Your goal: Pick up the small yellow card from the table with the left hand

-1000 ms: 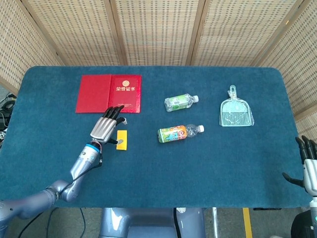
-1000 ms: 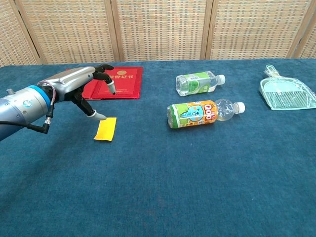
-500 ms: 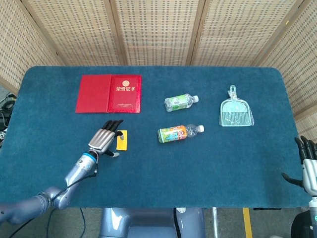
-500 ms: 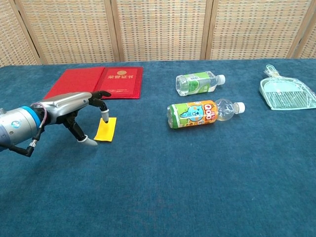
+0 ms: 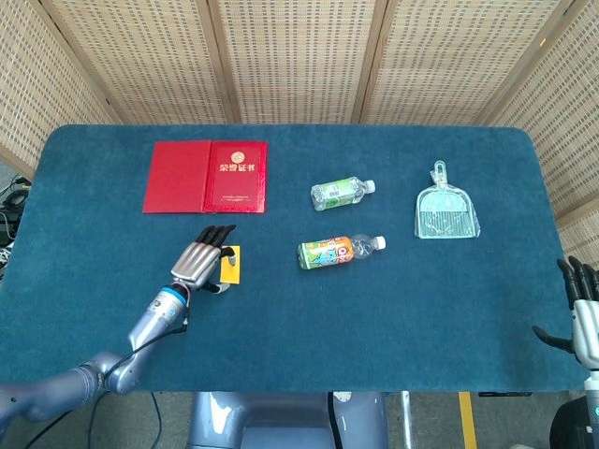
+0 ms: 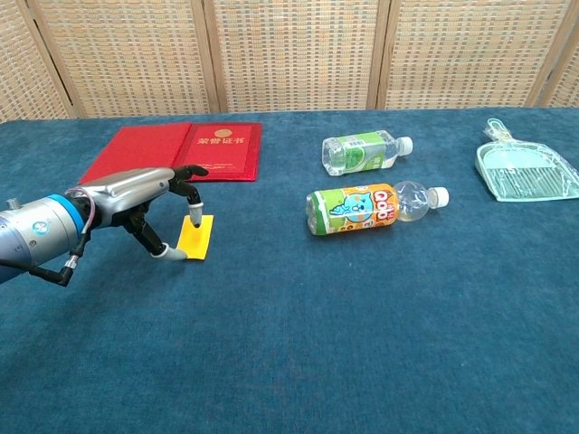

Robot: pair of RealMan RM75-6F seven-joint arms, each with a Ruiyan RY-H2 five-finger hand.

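Observation:
The small yellow card (image 5: 231, 264) (image 6: 197, 237) lies flat on the blue table, left of centre. My left hand (image 5: 198, 260) (image 6: 134, 195) hovers low over the card's left side, palm down, fingers curled. One fingertip comes down on the card's far part and the thumb tip sits at its near left corner. The card is not lifted. My right hand (image 5: 582, 313) hangs off the table's near right corner, fingers apart and holding nothing; the chest view does not show it.
A red booklet (image 5: 206, 176) (image 6: 176, 152) lies open behind the card. A green-label bottle (image 5: 342, 193) (image 6: 362, 151) and an orange-label bottle (image 5: 337, 251) (image 6: 366, 207) lie on their sides mid-table. A pale green dustpan (image 5: 446, 211) (image 6: 525, 172) sits at the right.
My left hand came back from the booklet's edge and sank towards the table, then edged right until its fingertips reached the card. The card and the right hand have not moved.

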